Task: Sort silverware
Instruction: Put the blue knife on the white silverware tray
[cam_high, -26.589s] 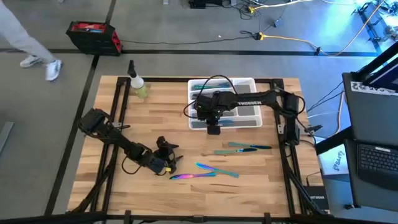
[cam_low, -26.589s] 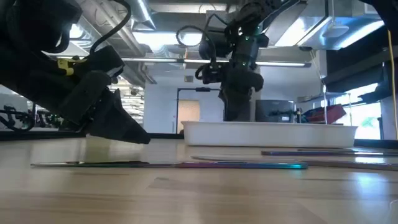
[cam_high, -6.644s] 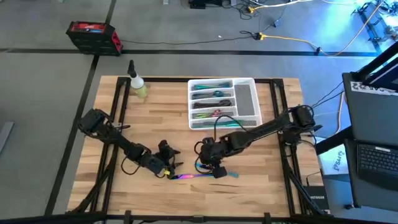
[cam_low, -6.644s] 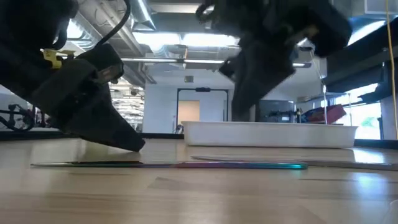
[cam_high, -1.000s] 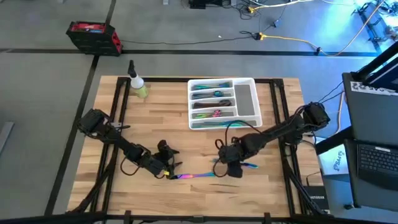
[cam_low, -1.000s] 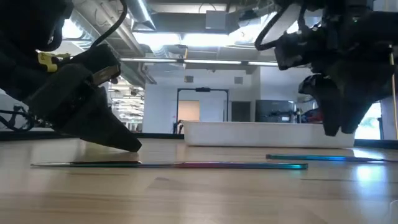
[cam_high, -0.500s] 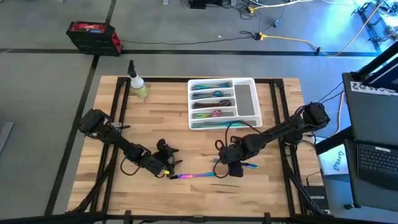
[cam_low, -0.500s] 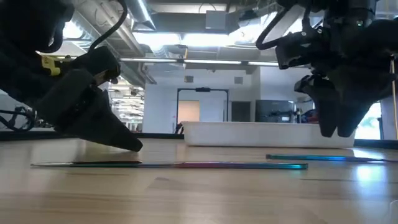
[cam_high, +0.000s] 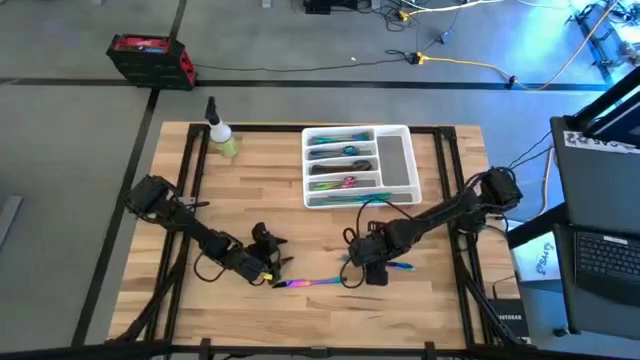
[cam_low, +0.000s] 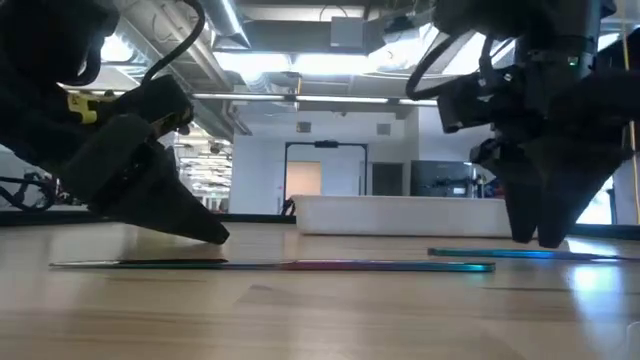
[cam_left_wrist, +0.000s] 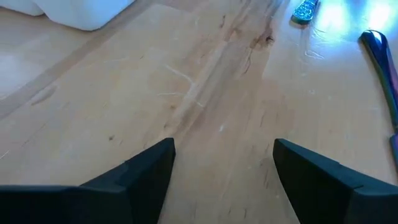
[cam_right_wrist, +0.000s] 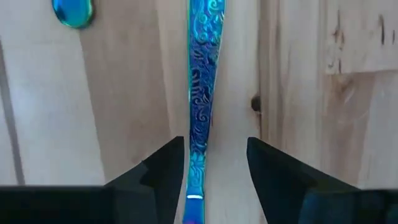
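Note:
A slim blue piece of silverware (cam_right_wrist: 202, 93) lies flat on the wooden table, right of centre (cam_high: 398, 266). My right gripper (cam_right_wrist: 214, 180) stands open over it, one finger on either side of its handle, tips low at the table (cam_low: 540, 240). A longer rainbow piece (cam_high: 310, 283) lies flat near the front edge. My left gripper (cam_high: 272, 252) rests open at that piece's left end, with bare wood between its fingers (cam_left_wrist: 224, 174). More silverware lies in the white tray (cam_high: 412, 165) at the back.
A spray bottle (cam_high: 220, 135) with yellowish liquid stands at the table's far left corner. The rounded teal end of another piece (cam_right_wrist: 73, 11) lies near the blue one. Black frame rails (cam_high: 190, 180) run along the table's left and right sides.
My right gripper has come down toward the table over the blue piece, and its fingertips now reach close to the wood. The blue piece and the rainbow piece have stayed where they were.

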